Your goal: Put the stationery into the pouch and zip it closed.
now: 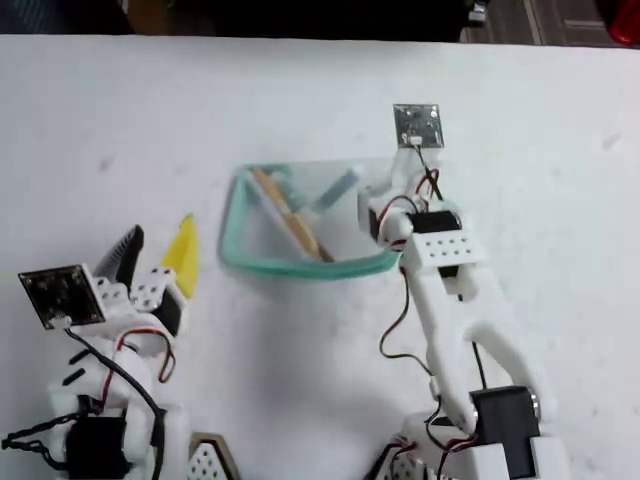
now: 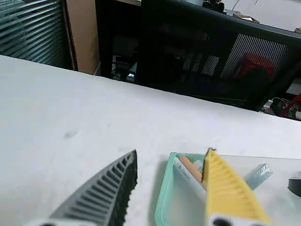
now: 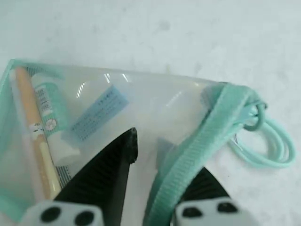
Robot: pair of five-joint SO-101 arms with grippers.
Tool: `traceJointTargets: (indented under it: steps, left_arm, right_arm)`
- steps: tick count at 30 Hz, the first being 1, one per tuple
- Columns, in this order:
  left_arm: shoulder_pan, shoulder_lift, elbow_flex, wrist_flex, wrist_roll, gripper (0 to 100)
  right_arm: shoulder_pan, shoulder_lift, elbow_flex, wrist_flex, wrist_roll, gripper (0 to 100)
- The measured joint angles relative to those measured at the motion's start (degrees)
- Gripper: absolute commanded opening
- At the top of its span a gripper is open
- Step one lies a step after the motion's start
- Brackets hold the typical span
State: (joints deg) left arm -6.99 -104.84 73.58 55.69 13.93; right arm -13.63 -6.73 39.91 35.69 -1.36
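A transparent pouch (image 1: 255,235) with mint-green trim lies mid-table. Inside it are a wooden pencil (image 1: 292,216), a blue-labelled item (image 1: 336,190) and a white stick with a green label (image 3: 47,113). My right gripper (image 1: 385,215) is at the pouch's right end, open around the green zipper band (image 3: 188,155), which runs between its black fingers (image 3: 110,169). A green loop (image 3: 273,141) hangs off that end. My left gripper (image 1: 160,228) rests left of the pouch, open and holding nothing. Its grey finger (image 2: 103,193) and yellow finger (image 2: 230,193) frame the pouch's left corner (image 2: 163,193).
The white table (image 1: 300,90) stretches bare behind and on both sides of the pouch. Its far edge meets a dark floor, where a black mesh chair (image 2: 225,52) stands. The arm bases occupy the near edge.
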Motion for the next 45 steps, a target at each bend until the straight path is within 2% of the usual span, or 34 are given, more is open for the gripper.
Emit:
traceJointTargets:
  steps: [21,23,29,31,36,45]
  left_arm:
    - [1.7,0.3,1.1,0.0,0.0,24]
    - [1.7,0.2,1.1,0.0,0.0,24]
    - [1.7,0.1,1.1,0.0,0.0,24]
    - [1.7,0.1,1.1,0.0,0.0,24]
    - [1.7,0.1,1.1,0.0,0.0,24]
    - [1.7,0.2,-0.7,-1.5,-6.6,24]
  right_arm:
    - [1.6,2.8,-1.5,-2.4,0.0,2.5]
    - [1.7,3.9,-1.9,-2.4,0.0,8.3]
    - [2.0,5.2,-3.2,-2.3,0.0,41.0]
    - [2.0,6.3,-2.9,-2.0,0.1,45.5]
    - [3.0,5.4,-3.8,1.8,0.2,42.9]
    - [9.2,-13.0,-11.8,21.5,0.2,39.1]
